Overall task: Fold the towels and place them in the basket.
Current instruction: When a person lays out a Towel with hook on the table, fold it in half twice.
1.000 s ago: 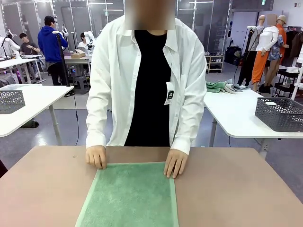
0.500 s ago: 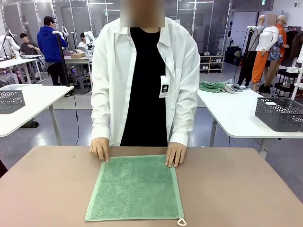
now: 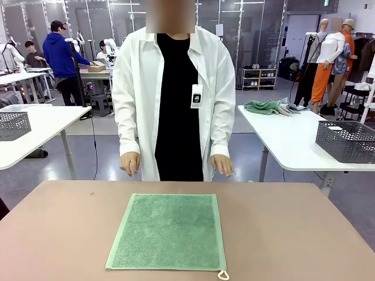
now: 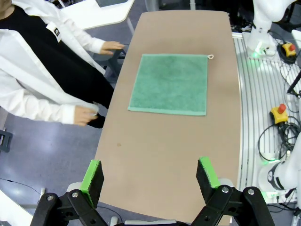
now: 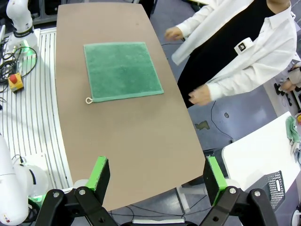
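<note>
My brown worktop (image 3: 293,234) sits in a bright lab hall, with two white tables (image 3: 293,146) behind. One sea-green towel (image 3: 167,231) lies flat at its middle; one person (image 3: 135,88) stands beyond. My left pincer (image 4: 149,170) and right pincer (image 5: 156,169) gape open, empty.

Sea-green towel (image 4: 170,84) lies flat, unfolded, on brown table (image 4: 164,155). Left gripper (image 4: 153,175) above near end, fingers wide apart, holding nothing.

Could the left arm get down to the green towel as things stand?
Probably yes. The green towel lies flat on the table; the person's hands are off it, and the left end effector hangs open with nothing between.
</note>
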